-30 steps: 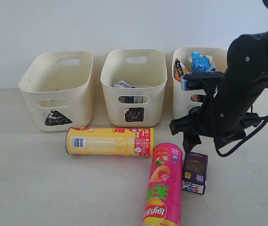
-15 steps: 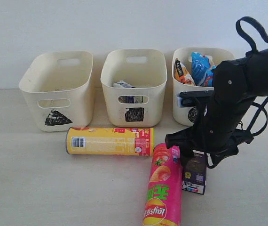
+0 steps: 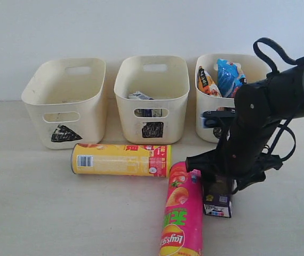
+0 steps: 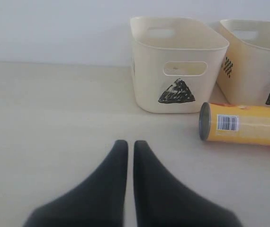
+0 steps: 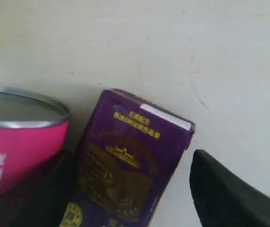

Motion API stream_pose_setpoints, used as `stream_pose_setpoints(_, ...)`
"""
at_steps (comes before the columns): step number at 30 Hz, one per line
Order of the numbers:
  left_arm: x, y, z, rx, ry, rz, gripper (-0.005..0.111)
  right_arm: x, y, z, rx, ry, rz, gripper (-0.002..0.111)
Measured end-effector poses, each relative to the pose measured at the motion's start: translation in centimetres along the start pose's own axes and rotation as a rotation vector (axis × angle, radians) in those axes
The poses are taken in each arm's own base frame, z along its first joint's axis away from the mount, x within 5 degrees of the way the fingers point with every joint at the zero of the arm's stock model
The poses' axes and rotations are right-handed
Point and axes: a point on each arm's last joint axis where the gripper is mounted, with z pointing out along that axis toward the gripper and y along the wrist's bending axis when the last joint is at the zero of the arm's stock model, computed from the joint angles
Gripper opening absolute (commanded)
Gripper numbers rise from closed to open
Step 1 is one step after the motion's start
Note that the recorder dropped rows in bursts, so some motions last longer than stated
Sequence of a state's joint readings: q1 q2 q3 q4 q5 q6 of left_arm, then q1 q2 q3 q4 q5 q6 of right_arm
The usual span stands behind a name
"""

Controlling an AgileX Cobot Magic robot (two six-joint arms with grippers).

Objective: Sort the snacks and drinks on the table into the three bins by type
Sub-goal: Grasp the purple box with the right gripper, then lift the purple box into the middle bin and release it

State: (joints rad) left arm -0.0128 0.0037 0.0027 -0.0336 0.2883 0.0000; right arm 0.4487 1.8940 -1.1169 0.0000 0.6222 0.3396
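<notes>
Probably light and stiff, the dark purple drink carton stands inside the partly open right claw; pinch its flat sides.

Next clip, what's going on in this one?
The right gripper is open, its fingers straddling the purple drink carton on the table, not yet closed on it. The left gripper sits shut, holding nothing. The yellow can and pink can lie unsorted; both bags are in the circle bin, the other carton in the square bin.
</notes>
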Motion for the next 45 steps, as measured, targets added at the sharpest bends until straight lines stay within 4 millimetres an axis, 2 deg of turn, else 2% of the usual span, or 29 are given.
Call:
stream_pose_setpoints(8,0.0,0.0,0.0,0.000,0.000,0.000,0.004,0.3,0.1,2.3,0.012,0.036,0.025,0.059)
stream_pose_setpoints(10,0.0,0.0,0.0,0.000,0.000,0.000,0.004,0.2,0.0,2.3,0.021,0.033,0.011,0.045)
stream_pose_setpoints(13,0.0,0.0,0.0,0.000,0.000,0.000,0.004,0.3,-0.1,2.3,0.028,0.041,-0.004,0.002)
stream_pose_setpoints(21,0.0,0.0,0.0,0.000,0.000,0.000,0.004,0.6,-0.2,1.8,0.037,0.076,-0.128,0.000)
stream_pose_setpoints(23,0.0,0.0,0.0,0.000,0.000,0.000,0.004,0.6,-0.5,1.0,0.043,0.096,-0.157,0.000)
stream_pose_setpoints(26,0.0,0.0,0.0,0.000,0.000,0.000,0.004,-0.4,-0.6,-1.9,0.047,0.063,-0.215,0.000)
stream_pose_setpoints(32,0.0,0.0,0.0,0.000,0.000,0.000,0.004,-3.7,0.4,-8.8,0.012,-0.143,-0.318,0.000)
stream_pose_setpoints(36,0.0,0.0,0.0,0.000,0.000,0.000,0.004,-6.2,1.8,-11.9,-0.076,-0.326,-0.359,0.000)
stream_pose_setpoints(38,0.0,0.0,0.0,0.000,0.000,0.000,0.004,-7.5,2.6,-13.0,-0.124,-0.436,-0.374,0.000)
stream_pose_setpoints(41,0.0,0.0,0.0,0.000,0.000,0.000,0.004,-9.5,3.4,-13.6,-0.157,-0.599,-0.383,0.000)
stream_pose_setpoints(45,0.0,0.0,0.0,0.000,0.000,0.000,0.004,-11.9,3.9,-12.2,-0.147,-0.768,-0.388,0.000)
